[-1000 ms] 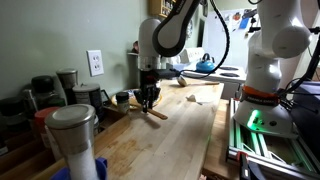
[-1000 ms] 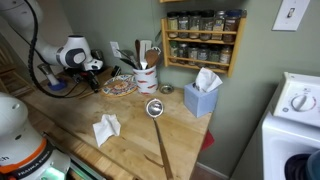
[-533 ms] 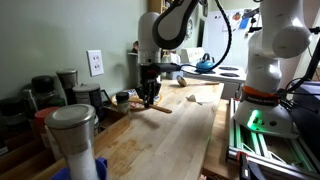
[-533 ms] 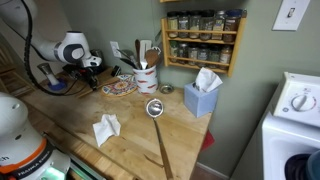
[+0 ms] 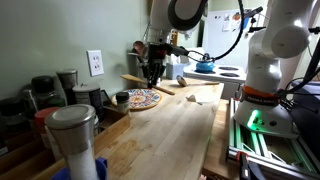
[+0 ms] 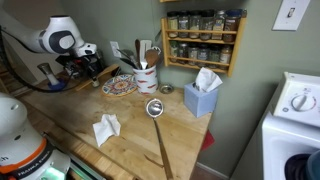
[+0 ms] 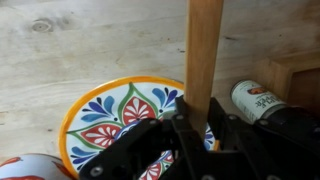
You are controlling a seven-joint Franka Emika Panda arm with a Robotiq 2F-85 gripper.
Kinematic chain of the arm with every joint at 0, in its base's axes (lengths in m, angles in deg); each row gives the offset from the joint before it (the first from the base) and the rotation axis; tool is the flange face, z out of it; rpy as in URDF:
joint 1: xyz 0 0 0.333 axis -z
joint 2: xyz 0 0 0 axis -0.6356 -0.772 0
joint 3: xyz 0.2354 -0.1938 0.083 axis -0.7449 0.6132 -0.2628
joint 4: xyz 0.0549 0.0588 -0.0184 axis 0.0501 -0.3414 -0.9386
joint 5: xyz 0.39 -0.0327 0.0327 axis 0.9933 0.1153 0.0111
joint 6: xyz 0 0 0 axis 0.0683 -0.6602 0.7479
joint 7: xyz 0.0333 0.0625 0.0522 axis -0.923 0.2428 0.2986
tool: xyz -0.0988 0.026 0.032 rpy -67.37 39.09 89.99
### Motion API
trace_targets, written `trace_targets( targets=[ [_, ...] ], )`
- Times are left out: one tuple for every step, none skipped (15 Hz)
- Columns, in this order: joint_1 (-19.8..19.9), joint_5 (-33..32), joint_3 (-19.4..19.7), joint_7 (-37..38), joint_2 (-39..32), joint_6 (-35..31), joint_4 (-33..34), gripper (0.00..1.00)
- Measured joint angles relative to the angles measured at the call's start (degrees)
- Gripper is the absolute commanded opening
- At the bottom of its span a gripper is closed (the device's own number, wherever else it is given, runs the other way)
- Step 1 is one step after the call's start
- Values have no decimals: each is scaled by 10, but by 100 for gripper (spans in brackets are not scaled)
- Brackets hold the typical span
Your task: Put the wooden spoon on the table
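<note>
My gripper (image 5: 153, 72) is shut on the wooden spoon (image 5: 165, 89) and holds it level in the air above the far part of the table (image 5: 170, 135). In the wrist view the spoon's pale handle (image 7: 203, 50) runs up from between the fingers of the gripper (image 7: 198, 125), which press on both its sides. Below it lie the patterned plate (image 7: 105, 115) and bare table (image 7: 90, 35). In the other exterior view the gripper (image 6: 90, 70) hangs just left of the plate (image 6: 120, 87). The spoon's wide end is in view.
A white crock (image 6: 147, 76) with utensils stands behind the plate. A metal ladle (image 6: 155, 108), a crumpled napkin (image 6: 106, 128) and a blue tissue box (image 6: 203, 98) lie on the table. A small bottle (image 7: 262, 100) stands by the plate. A steel canister (image 5: 72, 135) stands at the near end.
The gripper has risen from the table with the spoon in it and stayed near the plate. The plate has stayed in place.
</note>
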Motion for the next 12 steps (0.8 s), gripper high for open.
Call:
trace_targets(
  targets=[
    [5, -5, 1, -4, 21, 0, -11, 6],
    [10, -10, 3, -9, 42, 0, -23, 6],
    [16, -17, 5, -13, 61, 0, -34, 6],
    [23, -25, 6, -15, 78, 0, -44, 6],
    [34, -39, 7, -15, 92, 4, -46, 6],
    [46, -52, 8, -16, 101, 13, -43, 6],
    [59, -64, 11, -19, 109, 27, -40, 6],
    [67, -70, 15, -26, 114, 44, -38, 6],
    [74, -74, 21, -40, 118, 66, -37, 6],
    [78, -77, 27, -54, 120, 88, -37, 6],
    [80, -80, 33, -70, 120, 110, -36, 6],
    [82, -83, 39, -85, 120, 132, -36, 6]
  ],
)
